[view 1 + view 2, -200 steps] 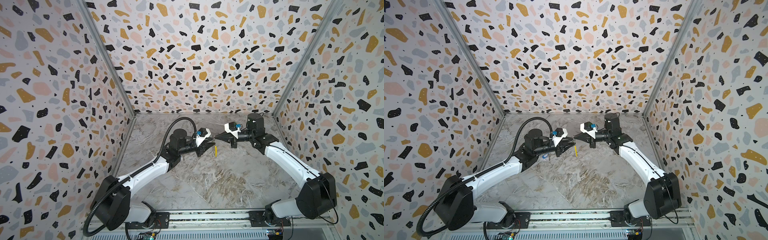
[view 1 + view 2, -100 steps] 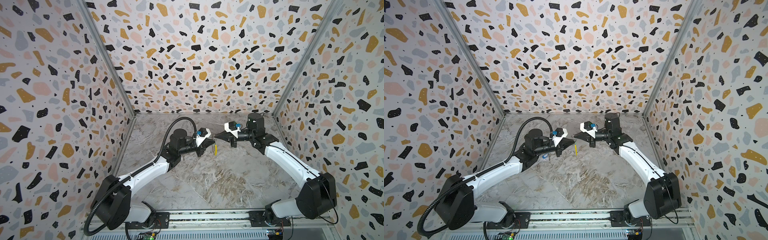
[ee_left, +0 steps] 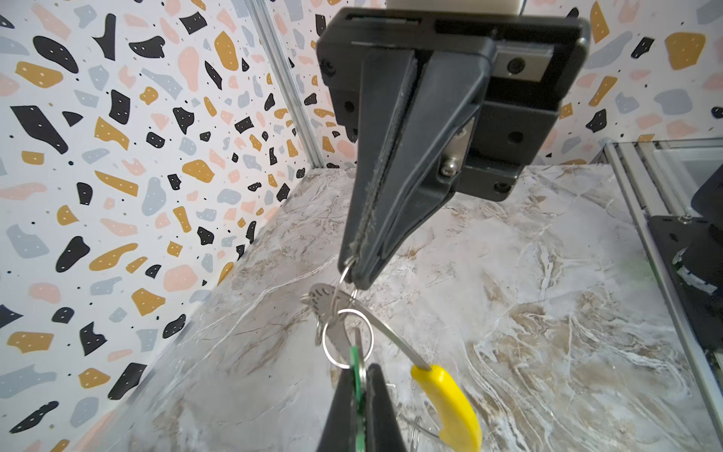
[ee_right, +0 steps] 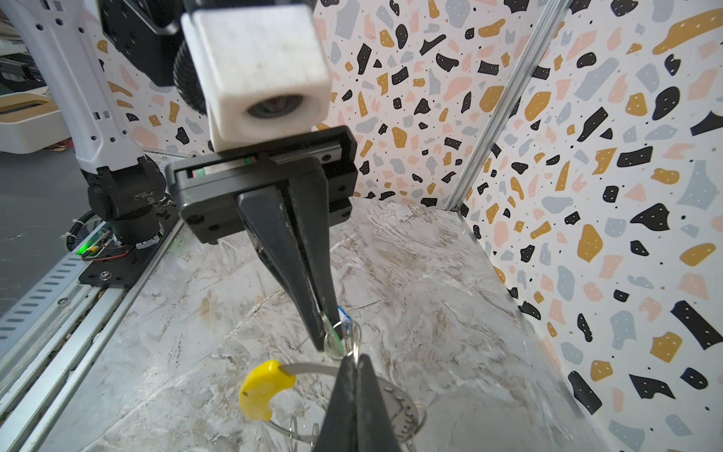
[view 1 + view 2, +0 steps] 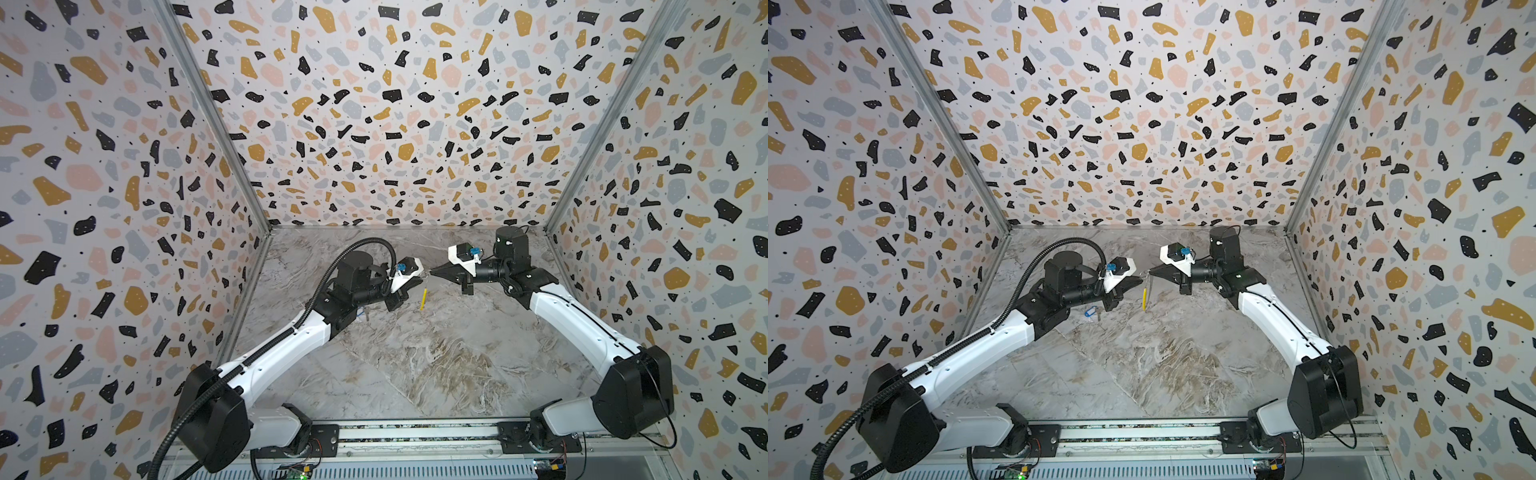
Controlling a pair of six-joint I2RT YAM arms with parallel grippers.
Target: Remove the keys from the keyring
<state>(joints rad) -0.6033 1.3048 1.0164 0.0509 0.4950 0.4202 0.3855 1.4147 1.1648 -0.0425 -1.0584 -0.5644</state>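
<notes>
Left gripper (image 3: 360, 371) pinches green-tag key (image 3: 354, 354); right gripper (image 3: 354, 274) pinches keyring (image 3: 446, 395), midair, walls (image 5: 374, 124) well apart.

Lab robot booth: terrazzo-print walls (image 5: 374, 104), aluminium rail (image 5: 415, 435).

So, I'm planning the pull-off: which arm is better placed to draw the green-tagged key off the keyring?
Left, probably: the left tool is shut on the green-tagged key, while the right tool pinches the keyring as an anchor.

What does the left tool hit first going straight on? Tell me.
Likely the right tool, tip to tip; the keyring, with the key whose green tag the left tool grips, hangs between. Depth unclear.
</notes>
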